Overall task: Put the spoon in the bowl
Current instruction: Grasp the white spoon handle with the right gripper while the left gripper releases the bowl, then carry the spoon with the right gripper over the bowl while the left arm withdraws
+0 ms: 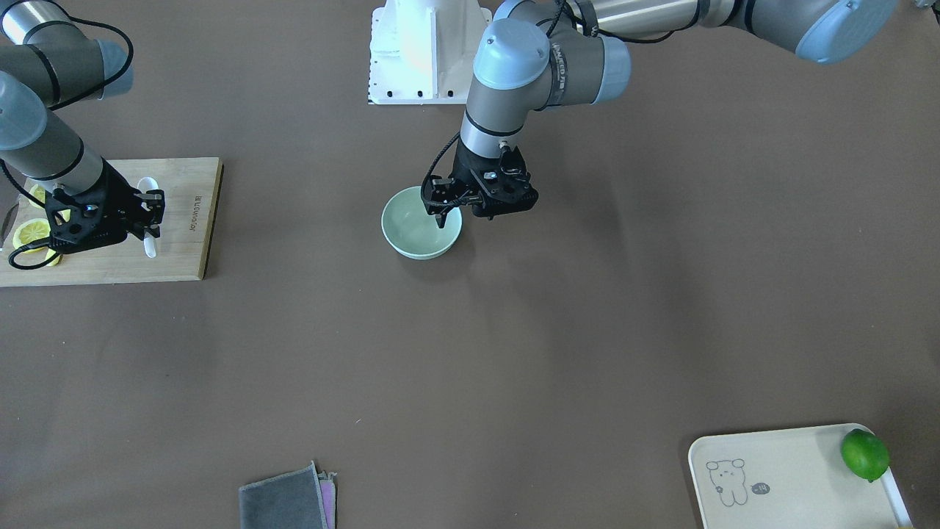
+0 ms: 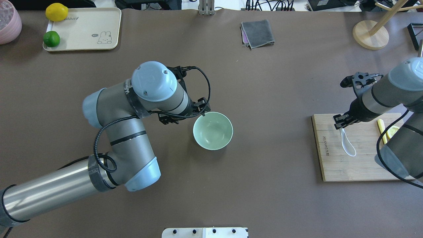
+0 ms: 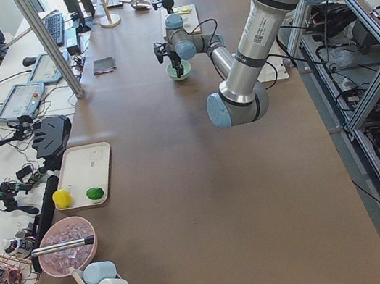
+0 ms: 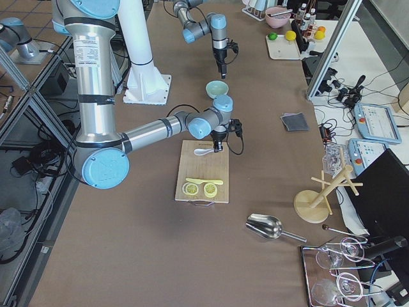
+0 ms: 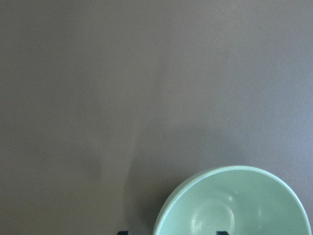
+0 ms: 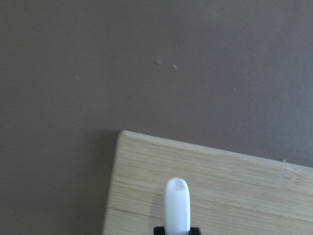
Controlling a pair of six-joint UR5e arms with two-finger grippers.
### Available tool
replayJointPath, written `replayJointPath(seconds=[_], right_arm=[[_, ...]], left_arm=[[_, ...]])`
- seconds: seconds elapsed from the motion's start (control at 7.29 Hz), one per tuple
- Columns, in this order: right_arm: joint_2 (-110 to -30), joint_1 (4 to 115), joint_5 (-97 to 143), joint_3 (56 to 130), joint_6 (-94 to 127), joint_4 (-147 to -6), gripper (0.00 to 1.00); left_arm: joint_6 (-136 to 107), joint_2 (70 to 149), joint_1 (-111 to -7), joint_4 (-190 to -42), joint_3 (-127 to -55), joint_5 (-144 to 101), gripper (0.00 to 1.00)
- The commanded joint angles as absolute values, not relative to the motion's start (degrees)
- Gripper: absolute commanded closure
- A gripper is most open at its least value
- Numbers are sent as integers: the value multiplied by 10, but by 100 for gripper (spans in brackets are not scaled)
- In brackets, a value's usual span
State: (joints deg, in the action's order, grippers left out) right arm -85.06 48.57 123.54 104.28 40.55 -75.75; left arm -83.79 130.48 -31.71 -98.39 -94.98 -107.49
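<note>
White spoon in right gripper; mint bowl upright

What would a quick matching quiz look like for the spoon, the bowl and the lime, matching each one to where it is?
Things:
1. spoon
2. bowl
3. lime

Places:
A. on the cream tray
B. in the right gripper
C. straight on the brown table

Pairs: 1-B, 2-C, 3-A
</note>
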Motion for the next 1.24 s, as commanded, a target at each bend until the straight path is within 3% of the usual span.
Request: replayJointPath(seconds=[0.0,0.41,1.1], right_arm=[[-721,479,1231,1044,504,-841,100],[-558,435,1188,978,722,-857,100],[-462,322,1035,909,854,-850,100]], left_arm=[[-699,1191,-392,-987,-1045,-1142,3],[-584,1101,-491,-1000,-1049,-1204,3],[-542,1085,-513,-1012,-1018,-1207,3]])
